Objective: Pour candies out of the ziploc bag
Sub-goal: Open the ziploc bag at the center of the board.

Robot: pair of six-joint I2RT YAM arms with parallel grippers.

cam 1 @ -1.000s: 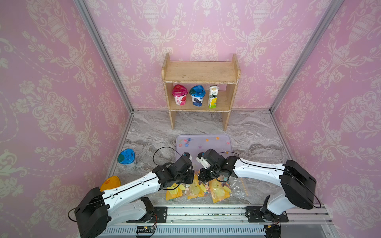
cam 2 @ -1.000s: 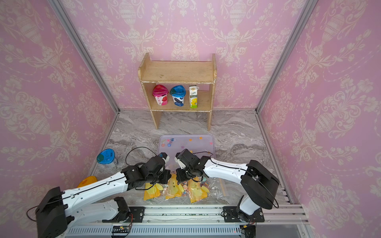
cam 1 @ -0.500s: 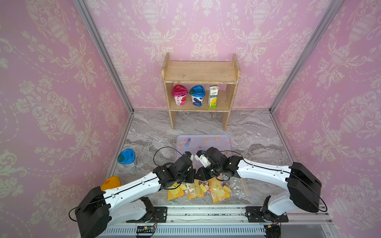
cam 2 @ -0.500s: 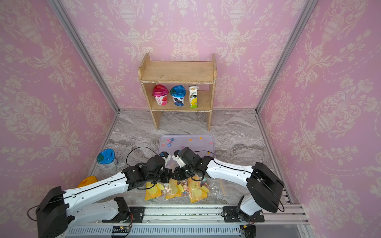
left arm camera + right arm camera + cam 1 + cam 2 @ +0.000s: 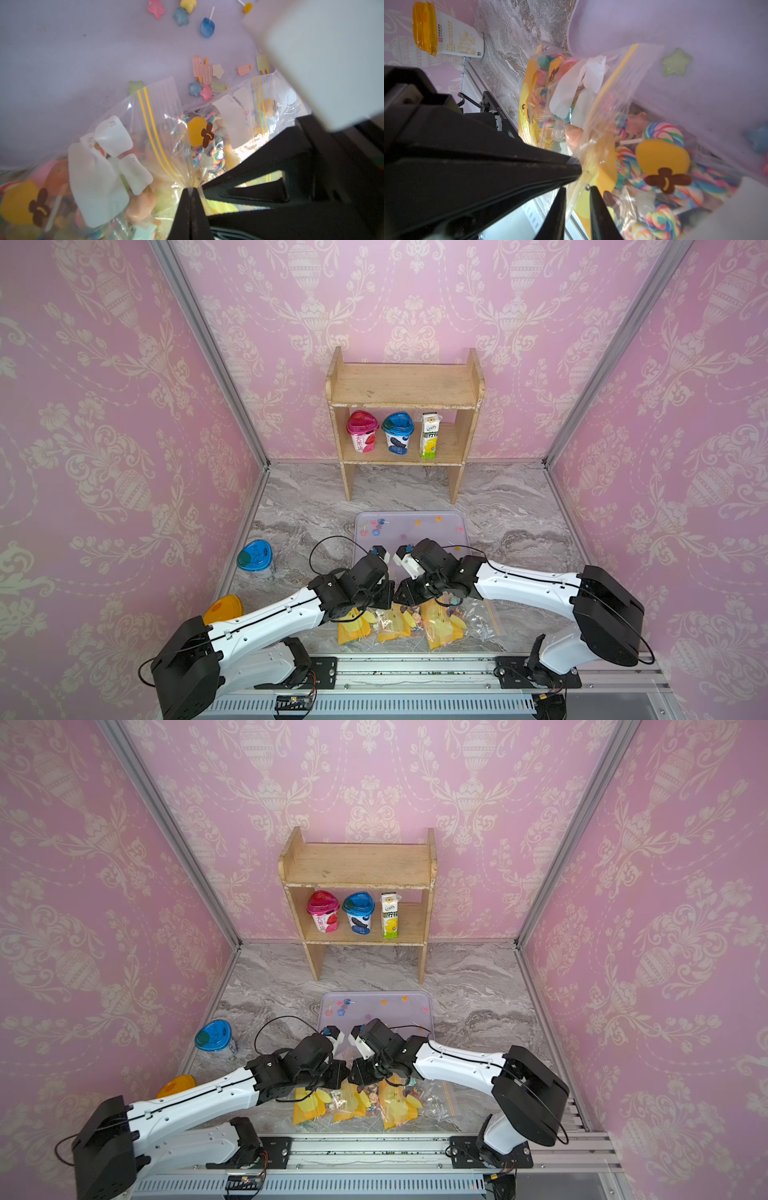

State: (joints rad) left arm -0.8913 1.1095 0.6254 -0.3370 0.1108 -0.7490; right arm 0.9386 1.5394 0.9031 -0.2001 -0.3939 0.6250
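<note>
Counter (image 5: 519, 506): grey marble, pink walls on three sides. Far end: wooden shelf (image 5: 405, 406) with two cups and a carton, well apart from the work.

Centre of counter: lavender tray (image 5: 424, 537), lying flat. Taken as the pour target.

Near edge of counter, just this side of the tray: ziploc bag (image 5: 449, 624). Clear film with yellow prints, lying mostly flat, zip-strip end turned toward the tray and overlapping its near rim in the wrist views. More than one yellow zip strip visible; cannot tell whether one bag spread open or several bags together.

Left tool (image 5: 190, 190): closed tight on a pinch of film close to a zip strip, plastic gathered into creases at the tips.

Right tool (image 5: 577, 188): jaws parted a little, bag edge passing between them, gap wider than the film. Judged not gripping.

Both tools almost tip to tip over the far end of the bag in both top views.

Candies (image 5: 204, 70): thin scatter on the tray, stars and popsicle shapes just beyond the bag mouth, a few more toward the far left corner. Bulk inside the bag, swirl lollipops (image 5: 662, 133) among them.

Progress, judged: early. A handful out, most left to pour. To do: secure a right-side hold, raise the closed end, tip the mouth over the tray.
</note>
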